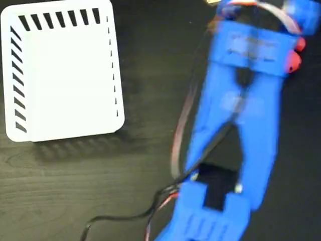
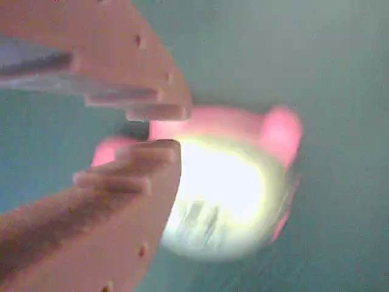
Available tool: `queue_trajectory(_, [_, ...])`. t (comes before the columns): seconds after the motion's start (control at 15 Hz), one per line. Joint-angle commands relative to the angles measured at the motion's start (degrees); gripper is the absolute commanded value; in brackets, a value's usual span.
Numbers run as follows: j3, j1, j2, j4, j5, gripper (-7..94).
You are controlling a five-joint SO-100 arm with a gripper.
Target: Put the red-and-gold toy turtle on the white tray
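Dark wood-grain table [image 1: 75, 191]; white tray [image 1: 60, 75] at ten o'clock, bare. Blue arm [image 1: 241, 125] at three o'clock hides most of the turtle [image 1: 295, 55].

Wrist view, blurred: gripper [image 2: 159, 129] fingertips nearly closed, apparently pinching turtle's edge; gold shell near the centre.

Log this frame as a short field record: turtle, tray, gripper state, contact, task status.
turtle: the red-and-gold toy turtle lies on the dark table; in the fixed view only red bits show past the blue arm
tray: the white tray is empty, at the upper left in the fixed view, away from the arm
gripper: the gripper is over the turtle, fingertips almost together
contact: cannot tell; wrist view is blurred
task status: turtle not yet on tray
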Motion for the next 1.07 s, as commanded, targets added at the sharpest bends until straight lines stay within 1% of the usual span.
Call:
queue_trajectory(0.0, [-12.8,4.0,-2.9,1.1,2.1,0])
queue_trajectory(0.27, [-29.6,5.6,-16.8,7.9,2.5,0])
queue_trajectory(0.53, [-30.1,4.9,-21.4,7.7,1.0,0])
queue_trajectory(0.67, [-29.9,4.3,-22.0,7.2,-0.4,8])
queue_trajectory(0.8, [-29.4,4.2,-22.1,6.2,-0.9,18])
queue_trajectory(0.87, [-29.3,4.0,-22.1,6.2,-1.3,20])
queue_trajectory(0.93, [-28.8,3.7,-22.1,6.2,-1.8,25])
queue_trajectory(1.0, [-28.2,3.3,-22.1,6.1,-2.5,33])
